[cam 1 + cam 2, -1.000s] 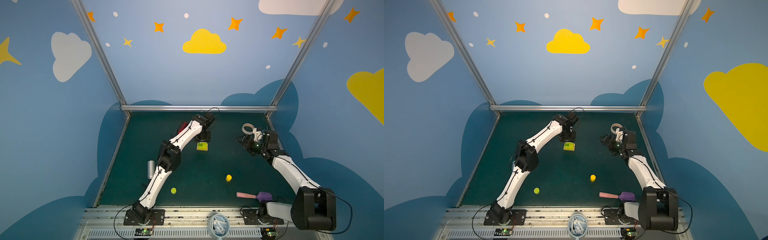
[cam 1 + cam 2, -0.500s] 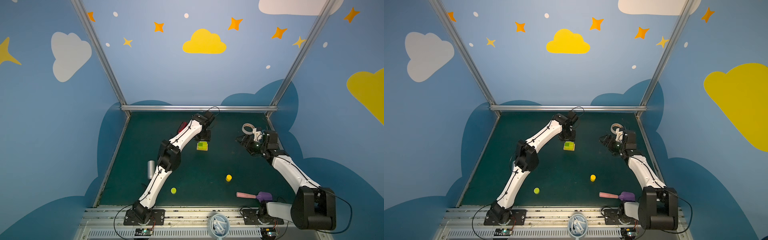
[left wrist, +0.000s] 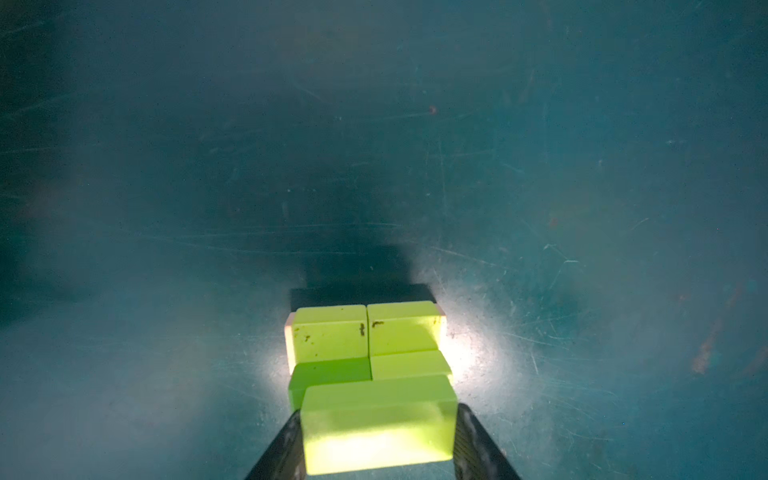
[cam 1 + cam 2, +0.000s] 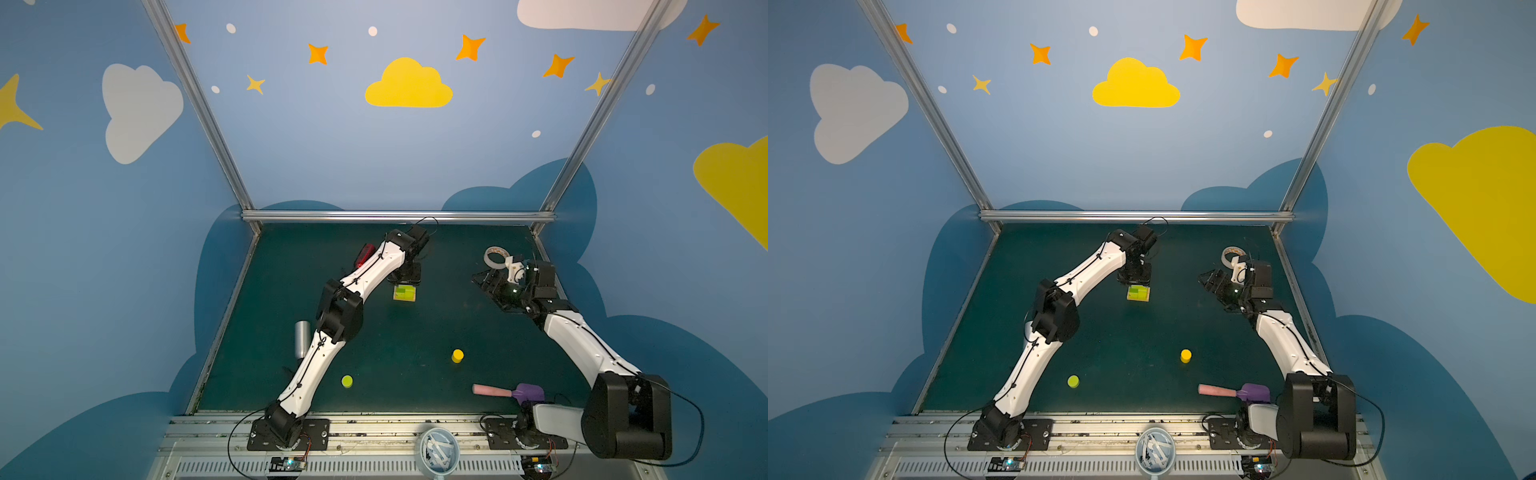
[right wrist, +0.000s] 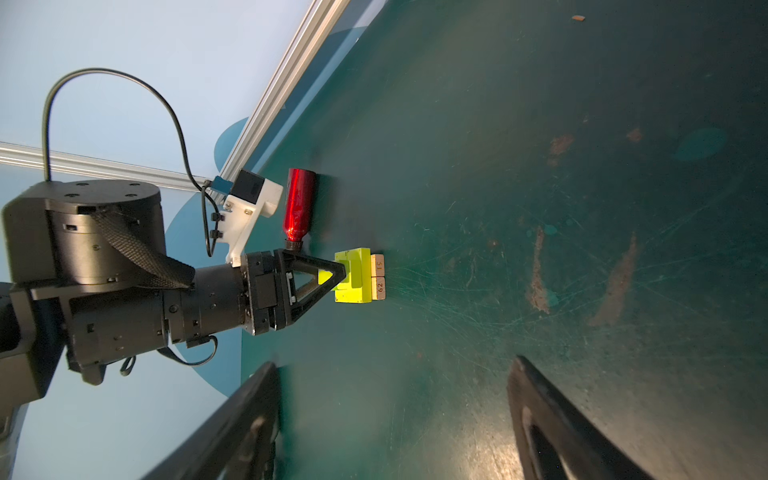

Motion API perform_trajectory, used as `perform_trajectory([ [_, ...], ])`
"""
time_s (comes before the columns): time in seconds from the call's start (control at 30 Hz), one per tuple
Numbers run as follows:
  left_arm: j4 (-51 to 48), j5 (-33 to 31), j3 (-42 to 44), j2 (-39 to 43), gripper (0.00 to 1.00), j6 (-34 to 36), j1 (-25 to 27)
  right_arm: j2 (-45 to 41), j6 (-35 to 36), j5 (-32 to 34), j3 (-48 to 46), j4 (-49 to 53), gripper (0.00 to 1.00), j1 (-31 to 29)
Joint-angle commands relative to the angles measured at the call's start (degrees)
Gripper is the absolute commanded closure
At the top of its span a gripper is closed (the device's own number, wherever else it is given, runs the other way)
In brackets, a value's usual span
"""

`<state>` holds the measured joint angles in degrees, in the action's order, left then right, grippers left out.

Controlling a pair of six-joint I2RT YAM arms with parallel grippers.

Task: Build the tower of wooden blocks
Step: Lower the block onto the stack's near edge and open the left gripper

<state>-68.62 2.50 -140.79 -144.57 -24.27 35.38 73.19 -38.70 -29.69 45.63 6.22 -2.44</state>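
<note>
Between the fingers of the left tool a lime-green bar is gripped by its two ends, as is shown in the left wrist view. The bar is held level at the top of the tower, which is seen in both top views toward the far edge of the desk, about midway between its left and right edges. Whether the bar already bears on the blocks beneath cannot be told.

In the right wrist view two tan bars are seen lying side by side, lowest on the desk, with lime-green blocks stacked on them.

The right tool is held with its jaws spread wide and nothing between them. It is found near the right edge of the desk, just beside a white tape roll and well apart from the tower.

A yellow cylinder is stood toward the near edge, right of the middle. A lime cylinder is placed nearer that edge, beside the left arm. A pink-handled purple implement is laid by the near right corner. A red bottle is laid near the far edge, close to the tower, and a silver can is seen toward the left edge.
</note>
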Motion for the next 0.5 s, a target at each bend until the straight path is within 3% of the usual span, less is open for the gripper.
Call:
perform_trajectory([
  [0.0,-1.43,-0.57,-1.07,-0.74,0.46,0.53,-0.24,0.46,0.31,-0.62,-0.68,-0.46,0.16,0.23],
  [0.47,-1.67,-0.91,-1.44,-0.32,0.40,0.53,-0.28,0.32,0.27,-0.62,-0.71,-0.51,0.16,0.16],
])
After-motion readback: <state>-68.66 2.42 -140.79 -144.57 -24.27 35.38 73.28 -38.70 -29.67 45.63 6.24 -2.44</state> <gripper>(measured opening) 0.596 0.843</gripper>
